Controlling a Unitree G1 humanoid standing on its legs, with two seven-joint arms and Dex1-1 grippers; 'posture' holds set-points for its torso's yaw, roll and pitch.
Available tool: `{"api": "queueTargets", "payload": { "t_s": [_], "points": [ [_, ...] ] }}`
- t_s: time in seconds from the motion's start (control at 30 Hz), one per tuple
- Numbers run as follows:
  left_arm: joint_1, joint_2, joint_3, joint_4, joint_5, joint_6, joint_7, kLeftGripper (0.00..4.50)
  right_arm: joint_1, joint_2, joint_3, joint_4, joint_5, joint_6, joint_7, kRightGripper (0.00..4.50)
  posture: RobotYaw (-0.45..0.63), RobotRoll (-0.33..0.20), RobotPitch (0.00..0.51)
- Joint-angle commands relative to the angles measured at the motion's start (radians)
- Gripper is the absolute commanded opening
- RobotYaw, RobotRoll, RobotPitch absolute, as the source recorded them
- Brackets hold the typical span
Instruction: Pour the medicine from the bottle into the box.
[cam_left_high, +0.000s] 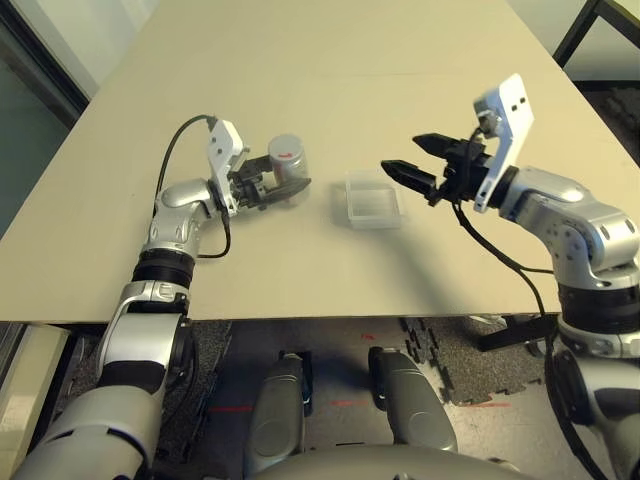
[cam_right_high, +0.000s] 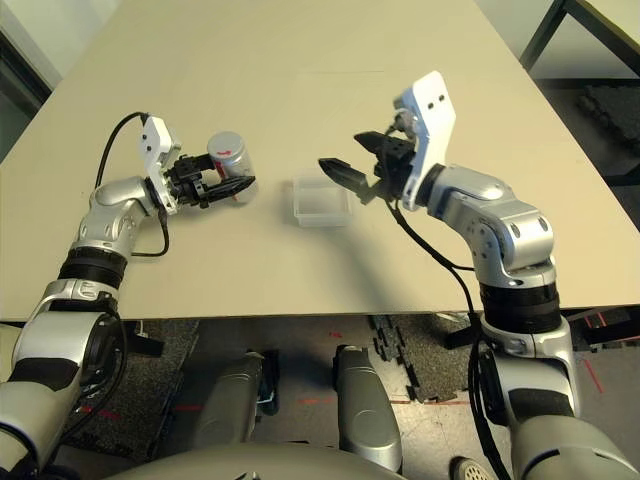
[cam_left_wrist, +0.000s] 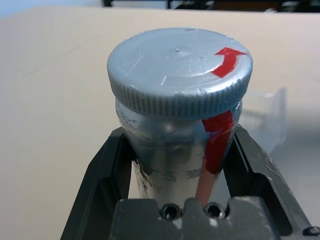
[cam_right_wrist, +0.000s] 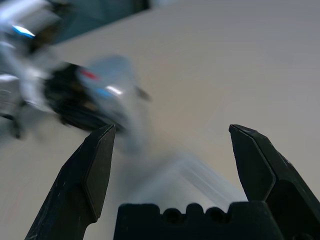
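Observation:
The bottle (cam_left_high: 287, 160) is grey-white with a red stripe and has its round grey cap (cam_left_wrist: 180, 65) on. It is held upright above the left of the table. My left gripper (cam_left_high: 280, 188) is shut on its lower body, one black finger (cam_left_wrist: 107, 165) pressing on each side. The box (cam_left_high: 372, 198), clear and square, lies on the table just right of the bottle. My right gripper (cam_left_high: 402, 153) hovers open above the box's right edge with nothing between its fingers (cam_right_wrist: 95, 170). The medicine is hidden.
The beige table (cam_left_high: 330, 70) stretches far behind the bottle and box. Its front edge runs close below both arms. A dark table leg (cam_left_high: 580, 30) stands off the far right corner.

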Motion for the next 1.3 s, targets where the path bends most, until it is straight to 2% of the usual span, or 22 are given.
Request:
{"api": "queueTargets", "payload": {
  "t_s": [0.03, 0.37, 0.87, 0.97, 1.07, 1.1, 1.3],
  "points": [
    [-0.025, -0.011, -0.024, -0.009, 0.006, 0.016, -0.033, 2.81, -0.024, 0.009, 0.044, -0.009, -0.024, -0.008, 0.006, 4.50, -0.14, 0.000, 0.159],
    [-0.082, -0.048, -0.046, 0.021, 0.012, 0.021, -0.070, 2.81, -0.067, 0.002, 0.101, 0.025, -0.092, -0.060, 0.054, 4.50, -0.15, 0.000, 0.156],
    [-0.079, -0.076, -0.058, -0.003, 0.013, 0.034, -0.073, 2.81, -0.093, 0.049, 0.110, 0.067, -0.157, -0.120, 0.051, 4.50, -0.16, 0.000, 0.147],
    [-0.078, -0.078, -0.060, -0.010, 0.012, 0.038, -0.071, 2.81, -0.094, 0.053, 0.110, 0.070, -0.161, -0.126, 0.054, 3.91, -0.16, 0.000, 0.144],
    [-0.076, -0.079, -0.061, -0.022, 0.010, 0.047, -0.069, 2.81, -0.093, 0.055, 0.113, 0.071, -0.166, -0.135, 0.059, 2.80, -0.15, 0.000, 0.143],
    [-0.075, -0.079, -0.061, -0.025, 0.010, 0.050, -0.068, 2.81, -0.092, 0.056, 0.114, 0.072, -0.167, -0.137, 0.060, 2.60, -0.16, 0.000, 0.144],
    [-0.072, -0.081, -0.067, -0.063, 0.003, 0.077, -0.075, 2.81, -0.085, 0.044, 0.114, 0.070, -0.168, -0.147, 0.081, 2.60, -0.16, 0.000, 0.146]
  ]
}}
